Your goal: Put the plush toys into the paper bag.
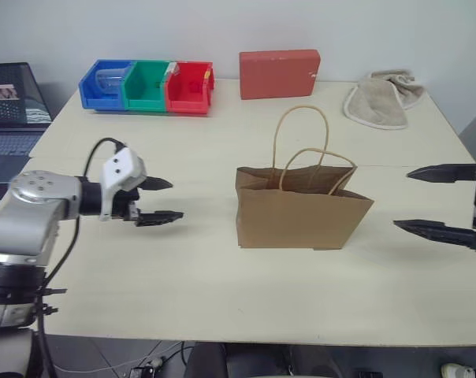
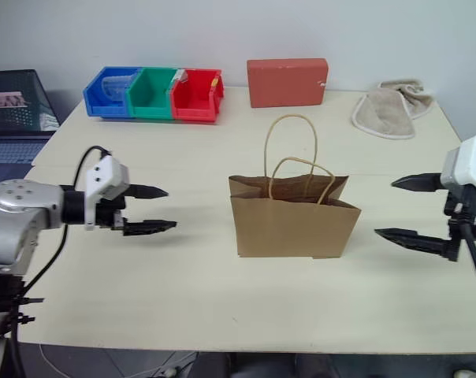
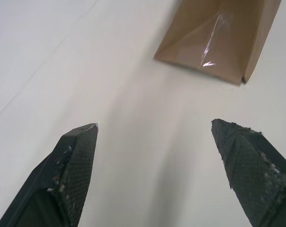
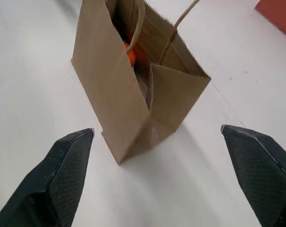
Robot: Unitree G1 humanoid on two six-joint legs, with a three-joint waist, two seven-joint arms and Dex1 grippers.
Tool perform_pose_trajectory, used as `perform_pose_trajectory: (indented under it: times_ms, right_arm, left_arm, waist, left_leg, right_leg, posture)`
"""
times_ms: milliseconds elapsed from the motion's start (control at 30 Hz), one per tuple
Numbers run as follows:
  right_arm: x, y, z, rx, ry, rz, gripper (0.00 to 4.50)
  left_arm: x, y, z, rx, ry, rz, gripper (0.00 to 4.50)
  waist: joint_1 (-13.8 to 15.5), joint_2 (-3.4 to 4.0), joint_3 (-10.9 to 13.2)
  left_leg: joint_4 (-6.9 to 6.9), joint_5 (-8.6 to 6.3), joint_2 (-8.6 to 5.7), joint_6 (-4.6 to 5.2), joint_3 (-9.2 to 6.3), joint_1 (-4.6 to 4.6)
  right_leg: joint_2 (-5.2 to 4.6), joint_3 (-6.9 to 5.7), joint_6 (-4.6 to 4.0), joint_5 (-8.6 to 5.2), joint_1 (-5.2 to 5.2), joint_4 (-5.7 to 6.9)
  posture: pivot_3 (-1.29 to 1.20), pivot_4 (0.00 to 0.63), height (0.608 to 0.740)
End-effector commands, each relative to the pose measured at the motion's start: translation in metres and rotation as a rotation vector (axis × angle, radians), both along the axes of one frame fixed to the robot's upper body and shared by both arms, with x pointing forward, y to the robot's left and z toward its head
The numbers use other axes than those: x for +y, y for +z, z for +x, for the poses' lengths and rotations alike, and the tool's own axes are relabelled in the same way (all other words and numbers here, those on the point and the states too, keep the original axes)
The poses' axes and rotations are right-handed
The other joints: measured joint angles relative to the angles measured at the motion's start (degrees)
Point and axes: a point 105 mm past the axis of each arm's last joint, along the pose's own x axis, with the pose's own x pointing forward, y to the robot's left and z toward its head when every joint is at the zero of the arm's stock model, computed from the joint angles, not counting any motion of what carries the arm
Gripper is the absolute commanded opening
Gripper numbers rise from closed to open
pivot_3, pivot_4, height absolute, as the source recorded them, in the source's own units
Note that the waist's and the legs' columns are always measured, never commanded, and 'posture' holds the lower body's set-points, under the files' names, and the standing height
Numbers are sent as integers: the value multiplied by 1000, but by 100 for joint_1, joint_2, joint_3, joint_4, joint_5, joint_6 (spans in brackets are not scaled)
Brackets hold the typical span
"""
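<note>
left pincer (image 3: 152, 130) open | paper bag (image 3: 218, 40) ahead on table (image 3: 62, 71)

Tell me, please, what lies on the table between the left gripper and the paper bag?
Nothing: between the left gripper and the paper bag the table is bare, as the left eye view and left wrist view show.

Colours on the table

The paper bag (image 1: 301, 211) was plain brown, with orange (image 4: 130, 54) showing inside. The table (image 1: 183, 268) was pale cream. The 3 bins were blue (image 1: 105, 85), green (image 1: 146, 87) and red (image 1: 189, 88); the box (image 1: 279, 74) was red, the towel (image 1: 380, 102) beige, and the gripper fingers (image 1: 439, 229) black.
</note>
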Motion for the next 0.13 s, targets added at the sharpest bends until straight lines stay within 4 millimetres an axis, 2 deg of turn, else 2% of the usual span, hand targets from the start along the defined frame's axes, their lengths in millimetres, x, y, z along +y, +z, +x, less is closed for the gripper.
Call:
perform_pose_trajectory:
  times_ms: [33,133]
  right_arm:
    - [-15,16,1,-41,-3,-53,4500]
    - [-18,19,4,-45,1,-63,4500]
  left_arm:
    - [9,28,-3,-75,24,-11,4089]
    - [9,29,-5,-48,9,-40,4089]
  waist:
    - [10,0,0]
    - [-3,0,0]
  left_leg:
    - [5,0,0,0,0,-1]
    - [8,0,0,0,7,1]
  right_leg:
    - [0,0,0,0,1,0]
    - [0,5,0,0,3,0]
  posture:
    - [0,150,740]
    - [0,150,740]
